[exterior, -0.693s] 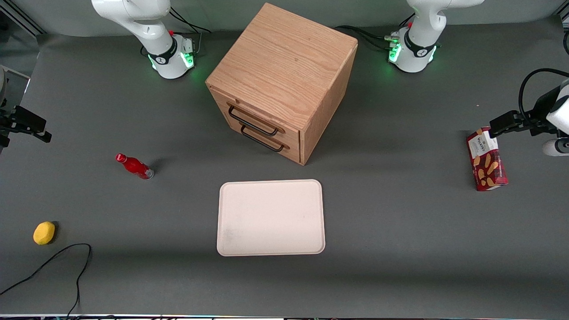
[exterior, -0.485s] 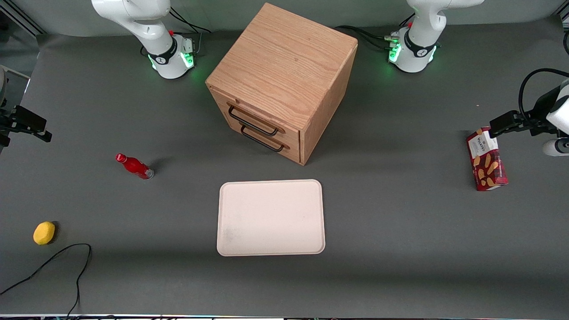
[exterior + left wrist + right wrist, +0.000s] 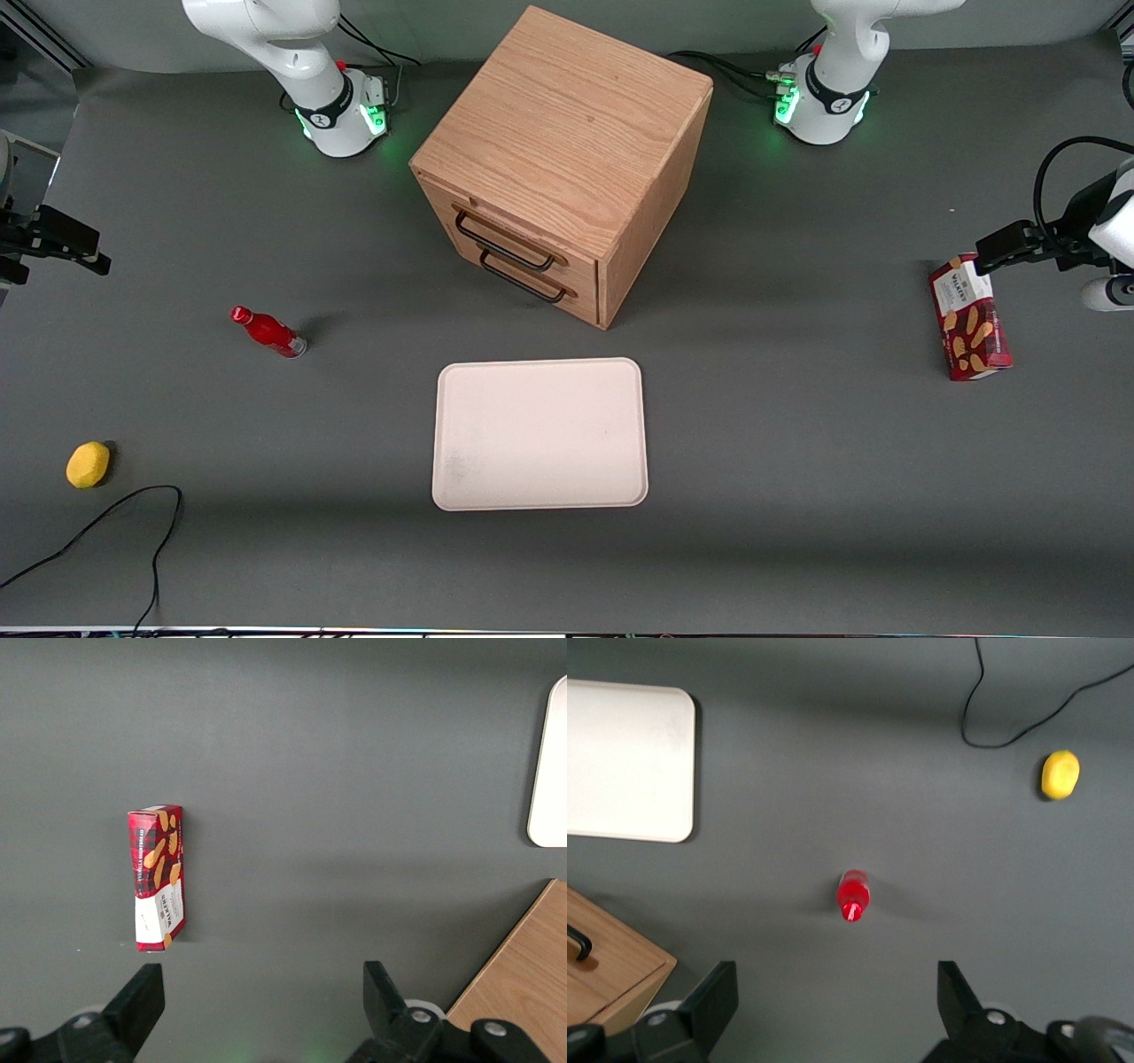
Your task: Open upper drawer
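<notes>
The oak cabinet [image 3: 567,142] stands mid-table, turned at an angle. Its upper drawer [image 3: 532,244] is shut flush, with its black bar handle [image 3: 503,244] just above the bottom drawer's identical handle [image 3: 524,282]. My right gripper [image 3: 96,257] hovers high at the working arm's end of the table, well apart from the cabinet. In the right wrist view the gripper [image 3: 837,994] is open and empty, its fingers [image 3: 719,994] wide apart above bare mat, with a cabinet corner [image 3: 616,970] at the edge.
A red bottle [image 3: 267,330] stands between gripper and cabinet, also in the right wrist view [image 3: 852,896]. A lemon [image 3: 88,464] and a black cable [image 3: 106,523] lie nearer the front camera. A cream tray [image 3: 539,433] lies in front of the cabinet. A cookie box [image 3: 969,330] lies toward the parked arm's end.
My right gripper has shifted slightly toward the cabinet and a little farther from the front camera. Nothing else has moved.
</notes>
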